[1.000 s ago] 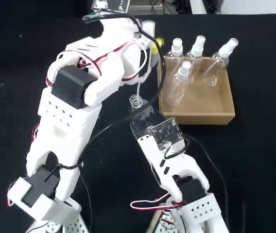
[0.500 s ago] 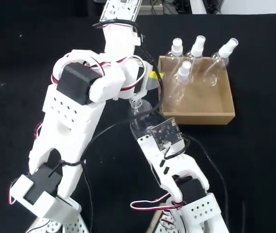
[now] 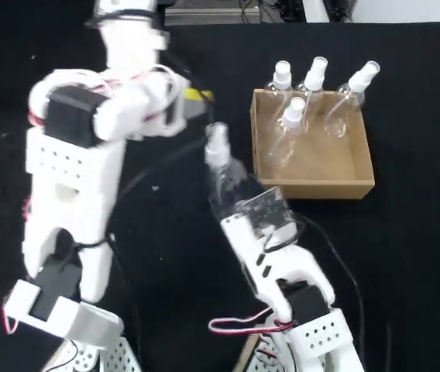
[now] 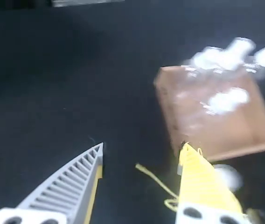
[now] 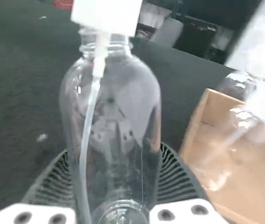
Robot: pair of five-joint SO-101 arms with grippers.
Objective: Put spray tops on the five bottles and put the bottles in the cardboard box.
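We see black bench [image 3: 406,256] | cardboard box [image 3: 313,187] holds four bottles [image 3: 282,139] | left hand [image 4: 142,149] wide, empty | right hand [image 5: 117,186] grips capped bottle [image 3: 221,174] | cables [image 3: 252,9] behind

I see a table [image 3: 406,256] covered in plain black, matte all over. The cardboard box [image 3: 317,188] sits flat on it with its open top up, and all four walls stand on the black surface. There is bare black on every side of the box. Far left of the box and a little behind it, a small pale speck [image 3: 32,56] lies on the table.
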